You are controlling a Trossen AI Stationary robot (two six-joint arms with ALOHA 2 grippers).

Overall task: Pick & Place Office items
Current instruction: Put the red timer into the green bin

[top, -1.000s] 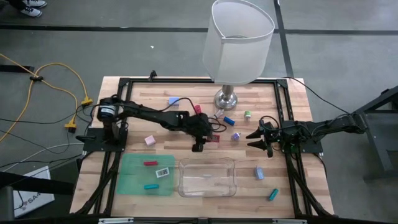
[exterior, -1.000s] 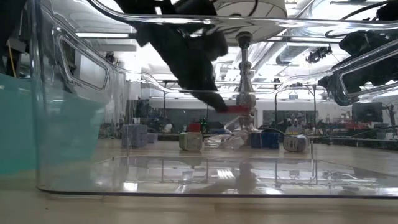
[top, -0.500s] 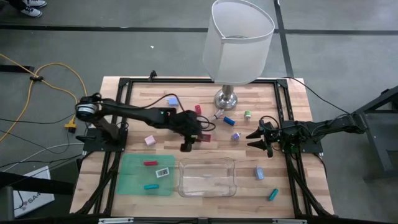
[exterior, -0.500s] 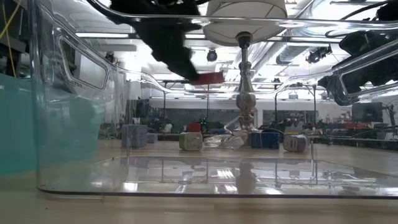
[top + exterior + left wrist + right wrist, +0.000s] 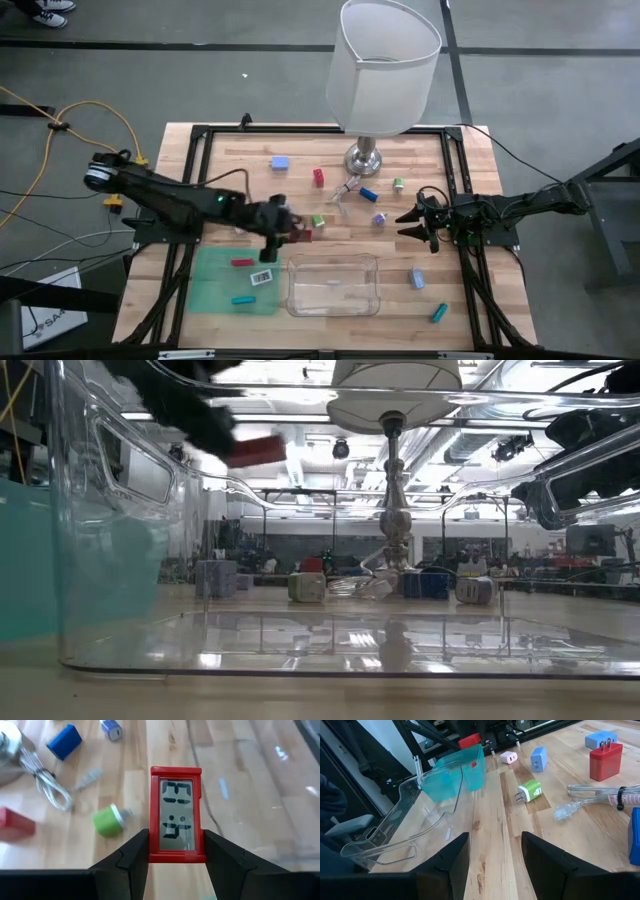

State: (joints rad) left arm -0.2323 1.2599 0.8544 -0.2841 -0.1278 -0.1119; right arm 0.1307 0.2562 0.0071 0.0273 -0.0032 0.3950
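Left gripper (image 5: 175,862) clamps a red little clock (image 5: 176,813) above the gap between green mat (image 5: 212,275) and clear tray (image 5: 334,302). Bare wood lies around. Right gripper (image 5: 405,223) waits open at right.

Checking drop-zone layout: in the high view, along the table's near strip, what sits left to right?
green mat → clear tray → pale blue block → teal stick
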